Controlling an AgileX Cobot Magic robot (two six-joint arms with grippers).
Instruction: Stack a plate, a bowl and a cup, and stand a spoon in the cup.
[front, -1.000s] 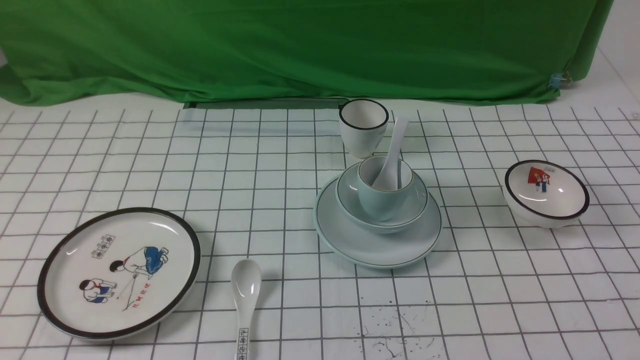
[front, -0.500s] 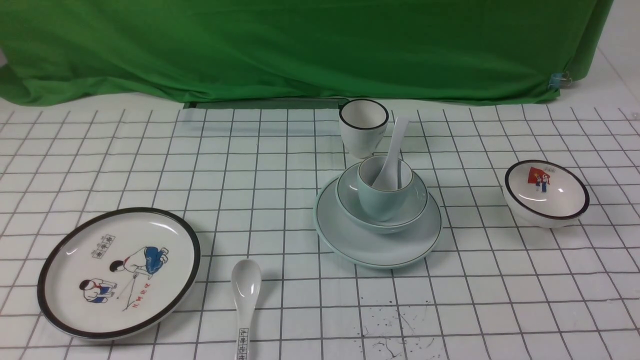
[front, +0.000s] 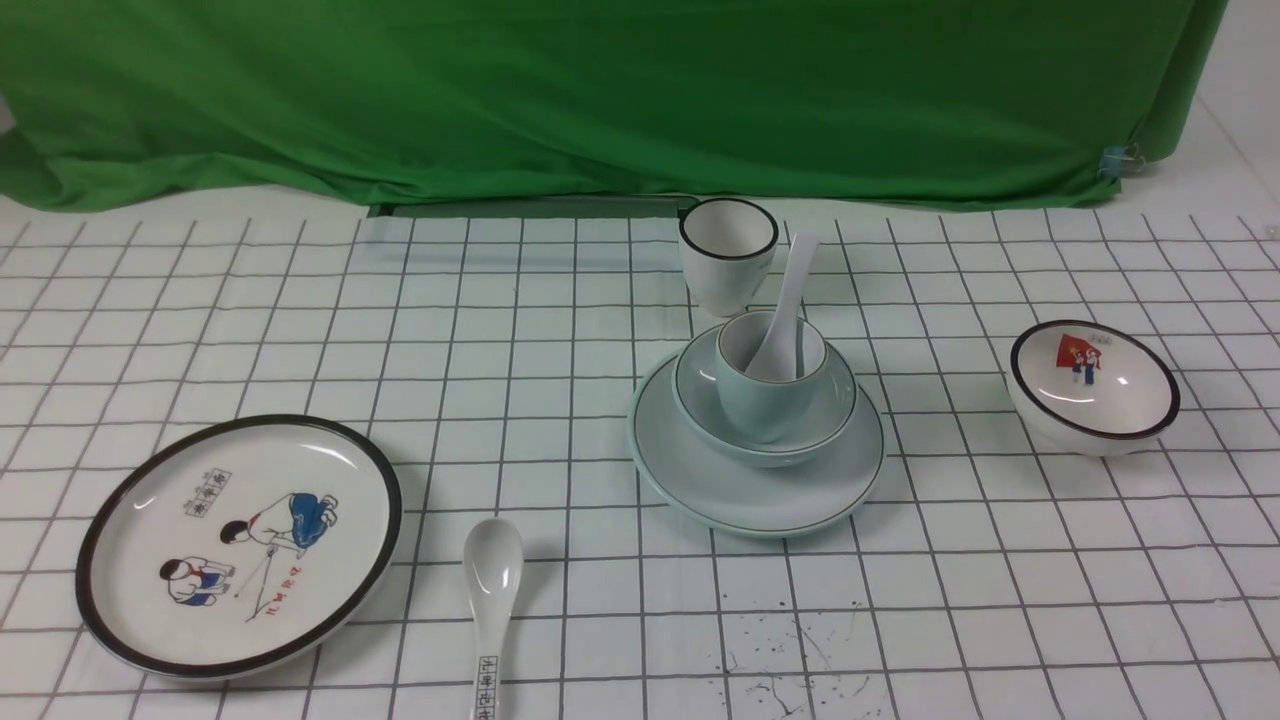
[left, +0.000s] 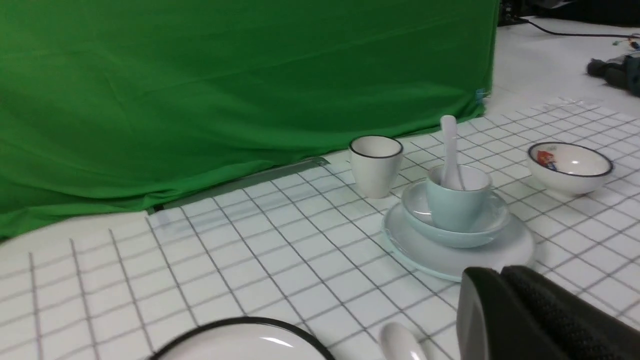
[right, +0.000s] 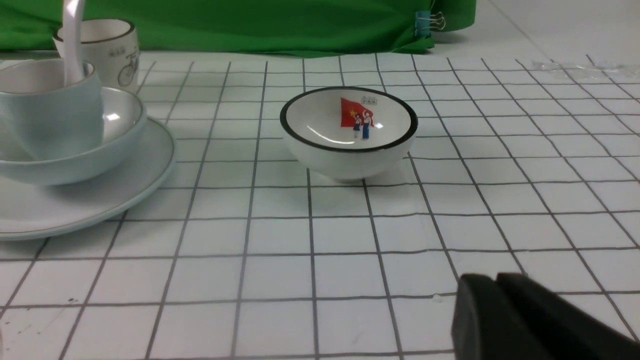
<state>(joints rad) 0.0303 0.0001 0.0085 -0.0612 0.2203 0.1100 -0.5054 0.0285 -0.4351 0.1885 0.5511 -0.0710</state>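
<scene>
My counter (front: 300, 330) wears a white cloth ruled in a thin dark grid, speckled with black flecks just in front of the plate (front: 700, 480). That plate, the bowl (front: 700, 395) and the cup (front: 765, 405) are plain pale blue-green with thin dark rim lines; the spoon (front: 790, 300) is glossy white. Behind the plate stands a black-rimmed white cup (front: 727, 255), before a green backdrop (front: 600, 90). My pincers (left: 530, 310) are black.
</scene>
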